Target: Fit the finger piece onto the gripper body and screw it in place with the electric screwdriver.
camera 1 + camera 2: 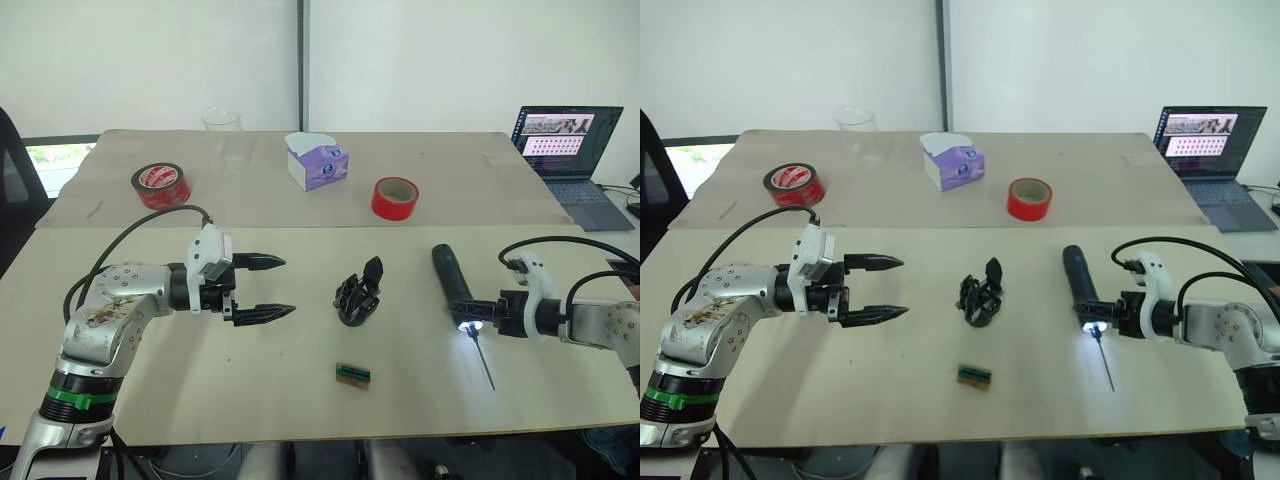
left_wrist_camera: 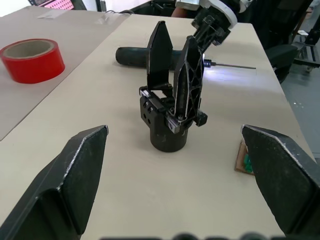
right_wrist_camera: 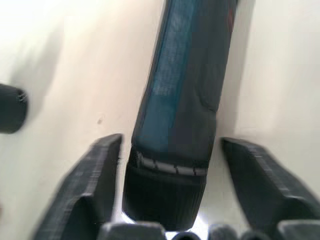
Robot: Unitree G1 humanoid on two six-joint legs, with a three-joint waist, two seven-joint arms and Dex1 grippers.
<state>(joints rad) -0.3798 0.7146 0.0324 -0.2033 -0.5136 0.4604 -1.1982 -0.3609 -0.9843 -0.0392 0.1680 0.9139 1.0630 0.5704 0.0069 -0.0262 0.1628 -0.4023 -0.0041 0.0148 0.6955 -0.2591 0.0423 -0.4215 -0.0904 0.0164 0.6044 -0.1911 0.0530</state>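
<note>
The gripper body point(image 1: 358, 296) stands on the cream table point(image 1: 250, 400) near the middle. Two pointed black fingers rise from it point(image 2: 170, 100); I cannot tell the finger piece apart from them. My left gripper point(image 1: 288, 286) is open, level with the body, a short way to its left and pointing at it. The electric screwdriver point(image 1: 452, 280) lies flat to the right, its white light point(image 1: 467, 327) lit and its thin bit point(image 1: 483, 362) pointing toward the front edge. My right gripper point(image 3: 170, 145) is open with a finger on each side of the screwdriver's tip end.
A small green-brown circuit board point(image 1: 353, 374) lies in front of the gripper body. On the brown table behind are two red tape rolls point(image 1: 160, 185) point(image 1: 395, 197), a tissue box point(image 1: 318, 162), a clear cup point(image 1: 224, 135) and an open laptop point(image 1: 565, 140) at the far right.
</note>
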